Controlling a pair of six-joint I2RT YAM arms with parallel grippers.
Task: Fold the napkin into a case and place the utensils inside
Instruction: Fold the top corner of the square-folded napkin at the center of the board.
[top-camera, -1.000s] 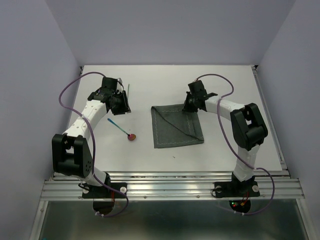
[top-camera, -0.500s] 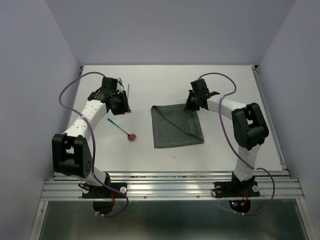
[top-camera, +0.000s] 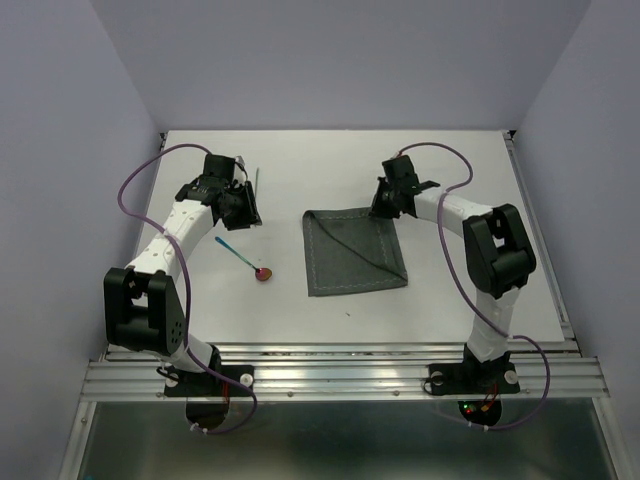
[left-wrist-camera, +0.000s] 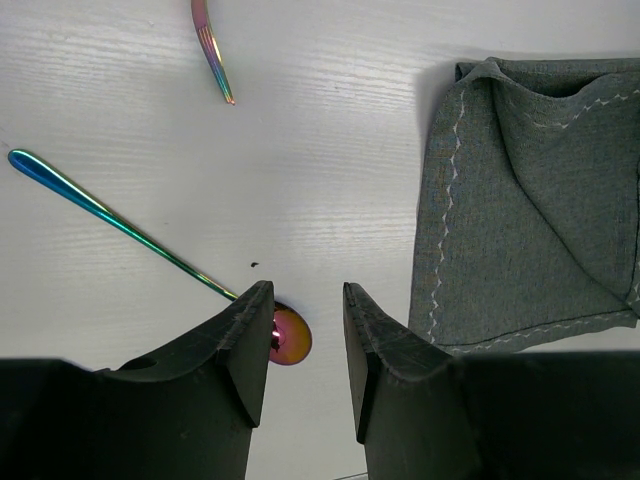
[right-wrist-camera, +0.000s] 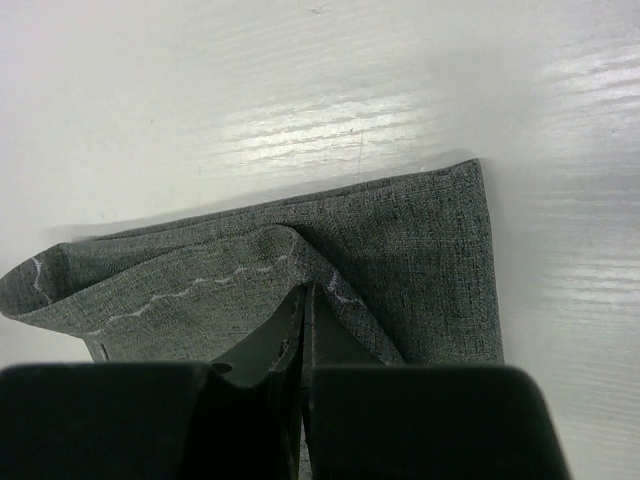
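The fold is only partly made. The napkin (top-camera: 352, 252) lies flat on the table (top-camera: 450, 290) as a rough square, with one layer turned over along a diagonal crease, so it is not yet the narrow case the task asks for. The right gripper (right-wrist-camera: 303, 300) has its jaws pressed fully together. In its wrist view the grey cloth puckers up into a small ridge right at the fingertips, with the stitched seam running off to the left of them. That reads as a pinch on a fold near the napkin's far edge, though the contact itself is hidden by the fingers. The left gripper (left-wrist-camera: 306, 300) hovers with its jaws partway apart and nothing between them. Just under its left finger sits the red bowl of the spoon (left-wrist-camera: 120, 221), whose iridescent teal handle runs away ahead and to the left. Further ahead of the jaws, near the top of that wrist view, lies the slim fork (left-wrist-camera: 211, 50) with its purplish tines. The napkin's seamed edge is off to the right of this gripper, apart from both utensils. Neither utensil touches the cloth, so none of the loading has been done. My judgement is that the task is in its early middle: at least one more fold is needed to narrow the cloth and form a pocket, and then the spoon and fork must each be picked up and slid inside.
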